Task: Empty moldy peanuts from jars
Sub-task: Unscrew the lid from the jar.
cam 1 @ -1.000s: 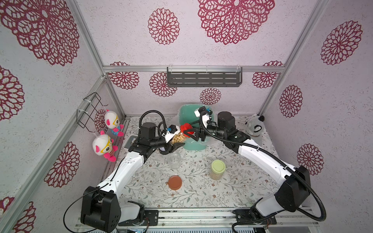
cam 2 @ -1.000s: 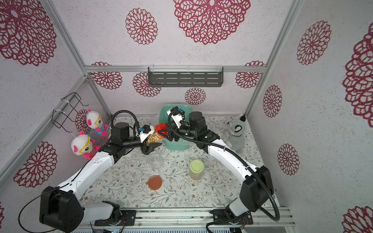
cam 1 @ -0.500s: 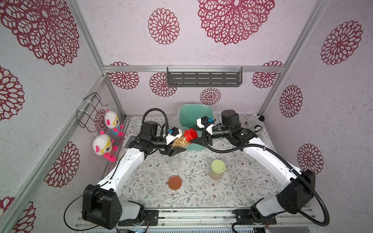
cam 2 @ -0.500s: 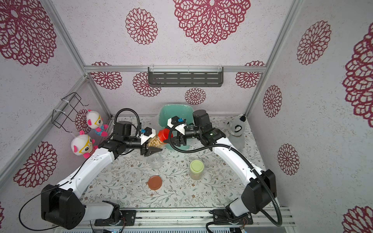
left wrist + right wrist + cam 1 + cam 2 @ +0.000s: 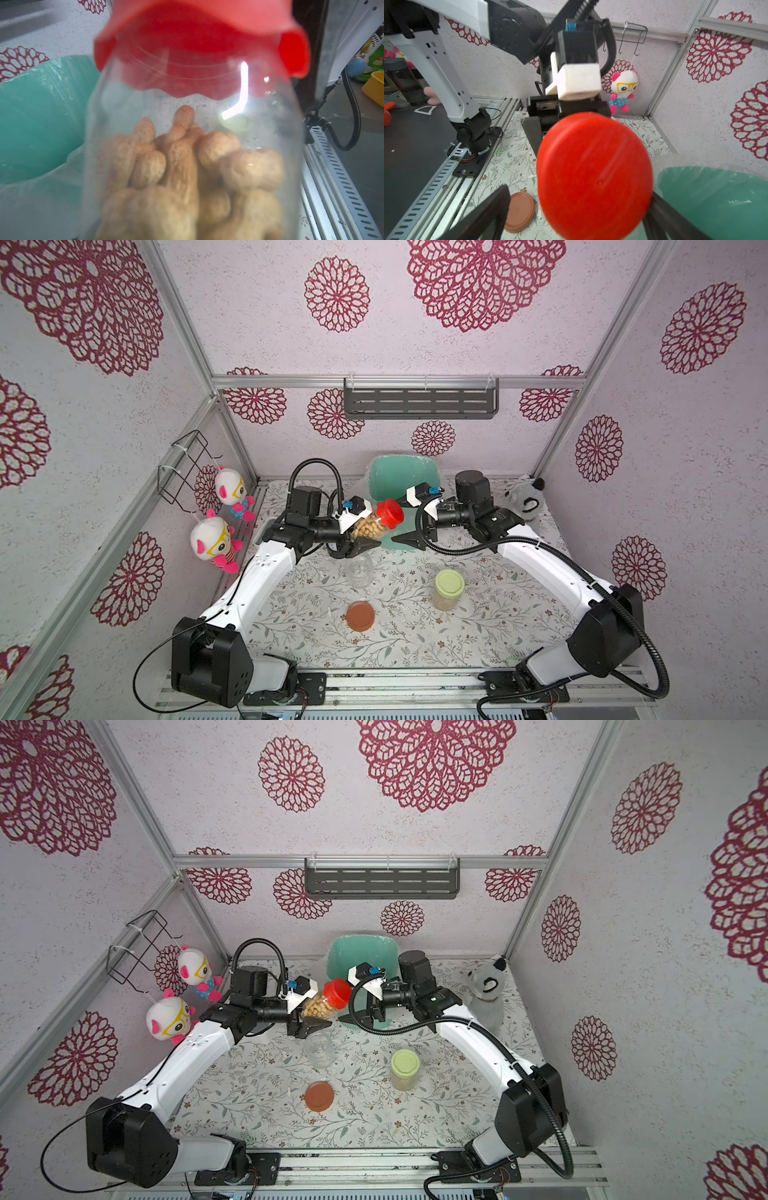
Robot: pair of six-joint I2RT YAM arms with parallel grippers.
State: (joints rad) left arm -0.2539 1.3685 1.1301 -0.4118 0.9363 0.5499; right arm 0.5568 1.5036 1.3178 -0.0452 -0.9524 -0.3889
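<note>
So the left end effector is clamped on the red-lidded jar. It's holding it up off the worktop, tipped over so the red lid points at the right end effector, just in front of the teal bin. The peanuts are all inside with the lid on. The right one is spread wide with a finger on either side of the lid, and as far as I can see it's gripping nothing. My read is that this is the unscrewing step. I'd centre the lid between those jaws, close squarely on the wavy rim, then twist about the jar's own axis, with the left squeezing hard enough that the jar doesn't spin along. I'd also keep the neck tipped a bit upward until it's over the bin, or nuts could dump on the worktop. The empty jar stands open near its brown lid, and the green-lidded jar looks untouched.
</note>
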